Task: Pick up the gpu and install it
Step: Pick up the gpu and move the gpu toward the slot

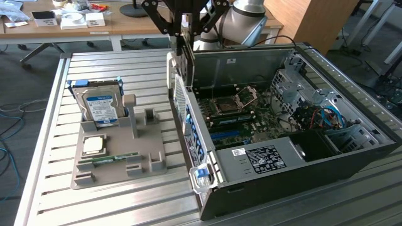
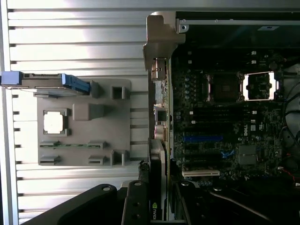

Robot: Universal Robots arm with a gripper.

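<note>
My gripper (image 1: 184, 32) is clamped on the gpu (image 1: 182, 52). The card hangs upright, edge-on, w/ its top btwn my fingers. In the wrist view the gpu (image 2: 157, 180) shows as a thin dark edge w/ a small green logo, in line w/ the port strip on the PC case's rear wall. It sits above that wall's rim, not seated on the motherboard (image 1: 251, 115).

The PC case (image 1: 351, 155) lies open on its side, toward the bench edge at the exterior view's right. Inside are the CPU socket (image 1: 236, 100) w/ its frame open, blue slots and the power supply (image 1: 264, 157) at the case's near end.

Just beside the case, toward the bench edge at the exterior view's left, is the grey fixture tray (image 1: 148, 157). It carries a hard drive (image 1: 100, 106) standing upright at its far end, a CPU chip (image 1: 94, 145) lying flat and a green RAM stick (image 1: 116, 159) near its front. The slatted bench (image 1: 125, 202) carries everything.
</note>
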